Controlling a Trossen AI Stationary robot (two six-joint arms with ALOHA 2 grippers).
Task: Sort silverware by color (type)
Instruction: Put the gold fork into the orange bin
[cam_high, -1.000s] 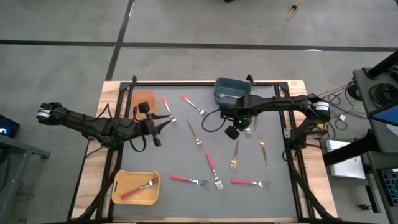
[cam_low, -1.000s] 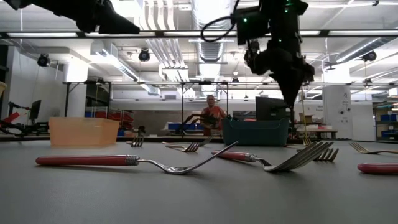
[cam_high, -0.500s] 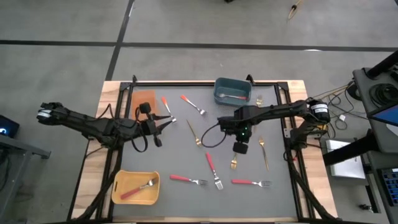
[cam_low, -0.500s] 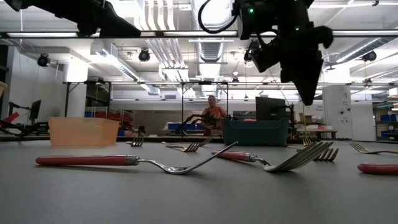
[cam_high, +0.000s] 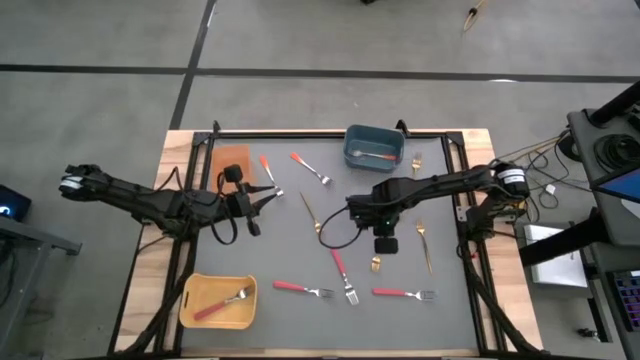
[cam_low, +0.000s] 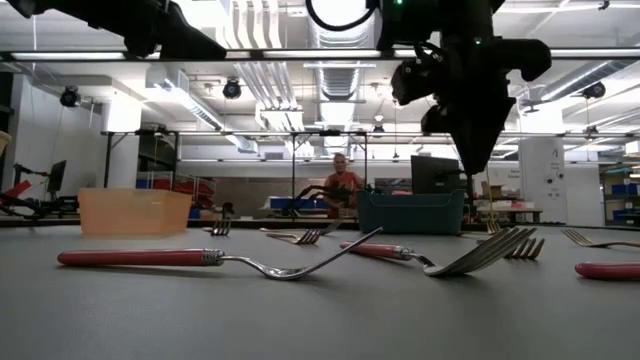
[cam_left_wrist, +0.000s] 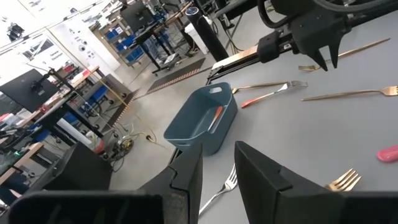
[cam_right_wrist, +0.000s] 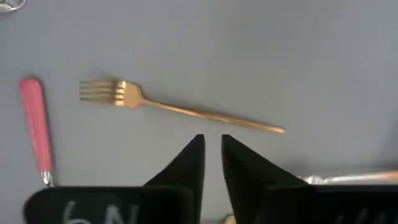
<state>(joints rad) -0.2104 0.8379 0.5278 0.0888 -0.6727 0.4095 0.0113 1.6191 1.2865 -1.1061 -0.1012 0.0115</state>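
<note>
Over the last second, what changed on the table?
The right end effector swung away from the blue-grey bin toward the table's middle and now hangs over a gold fork, its fingers a narrow gap apart, holding nothing. The left end effector stayed by the orange bin; the forks have not moved.

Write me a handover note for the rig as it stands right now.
Left end effector: open, empty, waiting over the mat's left side near the orange bin.
Right end effector: fingers slightly apart, empty, hanging over a gold fork mid-mat.
Done: one red-handled fork in the yellow bin; one orange-handled fork in the blue-grey bin.
Left: no gold fork binned yet. Several gold forks and red- or orange-handled forks are still loose on the mat.
</note>
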